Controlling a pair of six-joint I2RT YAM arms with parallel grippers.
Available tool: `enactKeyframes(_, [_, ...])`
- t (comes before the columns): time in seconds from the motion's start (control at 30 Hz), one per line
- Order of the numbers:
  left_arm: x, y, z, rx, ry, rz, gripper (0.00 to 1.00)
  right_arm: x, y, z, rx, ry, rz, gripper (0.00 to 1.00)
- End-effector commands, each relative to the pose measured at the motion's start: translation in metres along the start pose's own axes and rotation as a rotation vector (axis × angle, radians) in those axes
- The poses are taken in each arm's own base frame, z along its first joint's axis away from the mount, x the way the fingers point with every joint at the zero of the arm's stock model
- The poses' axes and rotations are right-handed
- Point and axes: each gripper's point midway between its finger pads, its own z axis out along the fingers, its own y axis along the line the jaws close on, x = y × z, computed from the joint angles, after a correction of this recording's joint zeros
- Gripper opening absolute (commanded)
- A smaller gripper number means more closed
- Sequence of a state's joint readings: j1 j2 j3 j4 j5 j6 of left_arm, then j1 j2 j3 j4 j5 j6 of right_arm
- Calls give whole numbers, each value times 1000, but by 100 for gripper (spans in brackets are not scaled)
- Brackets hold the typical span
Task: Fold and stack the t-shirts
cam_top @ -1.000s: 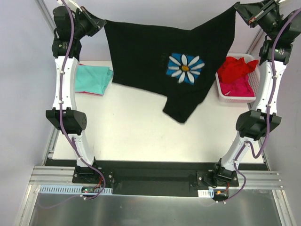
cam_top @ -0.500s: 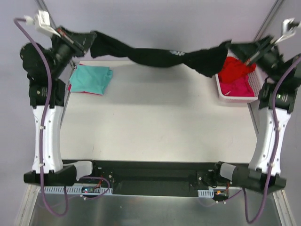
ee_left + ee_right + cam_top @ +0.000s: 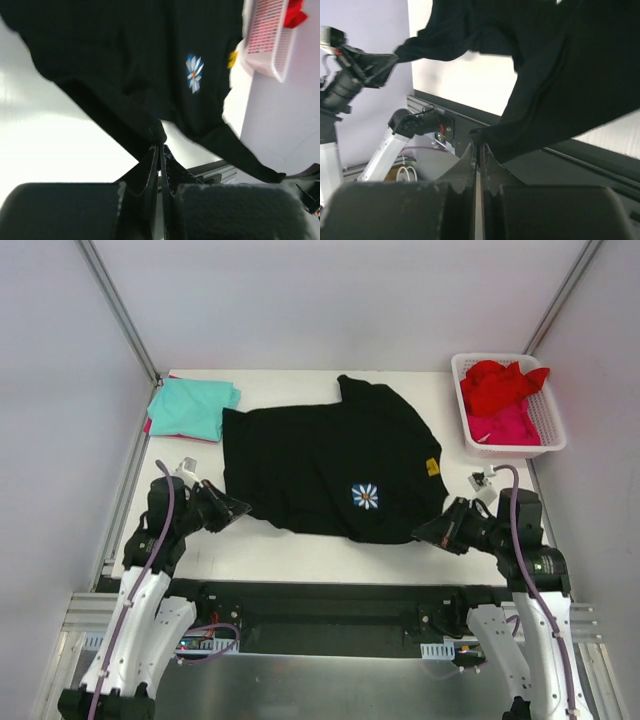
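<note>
Low in the overhead view, the left gripper (image 3: 238,508) and right gripper (image 3: 422,533) are each clamped on a near corner of the black t-shirt (image 3: 320,460), its side edge running left to right between them. The shirt's near edge is still held up above the table, the rest reaching toward the frame's top. Its flower print (image 3: 366,496) and yellow tag (image 3: 432,466) show no readable writing; beyond, a teal shirt (image 3: 195,405) lies upper left and a red shirt (image 3: 500,385) fills the basket (image 3: 552,430) upper right.

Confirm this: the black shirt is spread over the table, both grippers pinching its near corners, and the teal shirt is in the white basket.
One slip: the teal shirt lies on the table at far left, not in the white basket, which holds a red shirt and a pink shirt; the top external view shows it. The rest stands.
</note>
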State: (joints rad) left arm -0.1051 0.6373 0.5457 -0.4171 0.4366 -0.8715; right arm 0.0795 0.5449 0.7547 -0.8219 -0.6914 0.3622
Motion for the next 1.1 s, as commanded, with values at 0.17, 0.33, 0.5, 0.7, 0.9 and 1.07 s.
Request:
enactKeyframes(0.17, [14, -10, -38, 10, -11, 24, 0, 25, -21, -16, 121, 49, -24, 1])
enactKeyframes(0.33, [13, -5, -41, -3, -37, 32, 0, 26, -23, -19, 132, 26, -37, 1])
enactKeyframes(0.5, [10, -3, -38, -34, -25, 44, 0, 20, -28, -21, 175, 23, -58, 1])
enactKeyframes(0.7, [-30, -32, -15, -24, -42, 99, 0, -37, -18, 5, 162, -55, -117, 1])
enactKeyframes(0.9, [-109, -88, 37, 61, -137, 162, 0, -146, 20, 44, 110, -156, -230, 1])
enactKeyframes(1.07, [-220, -206, 81, 274, -267, 363, 0, -263, 89, 69, -15, -250, -463, 1])
